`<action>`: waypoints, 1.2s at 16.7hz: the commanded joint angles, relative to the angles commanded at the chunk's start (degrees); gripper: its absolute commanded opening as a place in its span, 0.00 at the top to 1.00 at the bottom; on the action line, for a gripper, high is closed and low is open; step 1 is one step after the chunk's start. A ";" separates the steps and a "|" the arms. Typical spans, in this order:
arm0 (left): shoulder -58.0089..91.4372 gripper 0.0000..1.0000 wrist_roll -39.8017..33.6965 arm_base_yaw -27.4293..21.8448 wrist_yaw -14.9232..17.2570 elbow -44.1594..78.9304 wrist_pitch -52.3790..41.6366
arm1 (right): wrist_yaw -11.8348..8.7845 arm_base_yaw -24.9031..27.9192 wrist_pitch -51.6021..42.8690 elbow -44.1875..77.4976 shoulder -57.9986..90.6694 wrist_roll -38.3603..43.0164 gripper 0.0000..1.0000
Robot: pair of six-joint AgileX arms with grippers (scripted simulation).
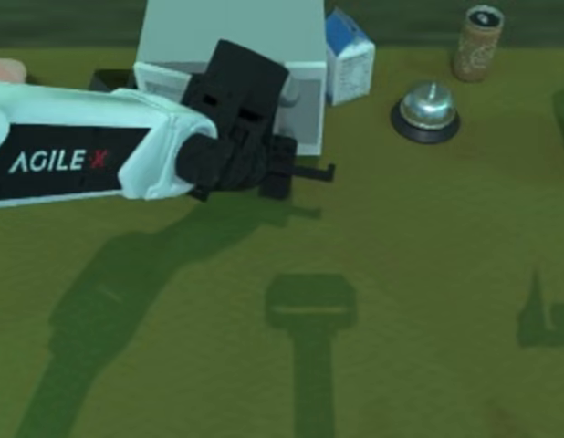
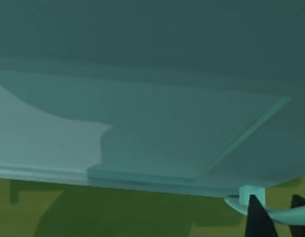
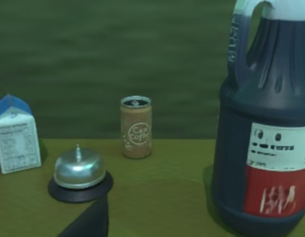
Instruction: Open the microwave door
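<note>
The left gripper [image 1: 305, 172] is reaching in front of the microwave [image 1: 232, 36] at the table's [image 1: 401, 301] far left, its fingers [image 2: 256, 217] narrowly parted around the handle [image 2: 271, 213] at the microwave door's [image 2: 157, 133] edge. A milk carton [image 1: 349, 57], bell [image 1: 426, 111] and can [image 1: 477, 42] are sitting farther right.

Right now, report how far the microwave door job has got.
Done: the left pincer has reached the microwave front, fingertips beside the door's handle. In hand: getting a grip; no closure on the handle is visible. Left: the microwave door seems about shut, so the pull remains. The right arm is parked beyond the top view.
</note>
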 joint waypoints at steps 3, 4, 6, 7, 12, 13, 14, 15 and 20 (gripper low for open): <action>0.14 1.00 -0.32 -0.48 0.45 0.21 -0.02 | 0.00 0.00 0.00 0.00 0.00 0.00 0.00; 0.06 1.00 -0.14 -0.39 0.55 0.01 0.01 | 0.00 0.00 0.00 0.00 0.00 0.00 0.00; -0.58 1.00 0.89 -0.01 1.12 -0.86 0.40 | 0.00 0.00 0.00 0.00 0.00 0.00 0.00; -0.98 1.00 1.35 0.25 1.43 -1.23 0.68 | 0.00 0.00 0.00 0.00 0.00 0.00 0.00; -1.53 1.00 2.48 0.70 2.05 -2.21 1.06 | 0.00 0.00 0.00 0.00 0.00 0.00 0.00; -1.53 1.00 2.48 0.70 2.05 -2.21 1.06 | 0.00 0.00 0.00 0.00 0.00 0.00 0.00; -1.53 1.00 2.48 0.70 2.05 -2.21 1.06 | 0.00 0.00 0.00 0.00 0.00 0.00 0.00; -1.53 1.00 2.48 0.70 2.05 -2.21 1.06 | 0.00 0.00 0.00 0.00 0.00 0.00 0.00; -1.53 1.00 2.48 0.70 2.05 -2.21 1.06 | 0.00 0.00 0.00 0.00 0.00 0.00 0.00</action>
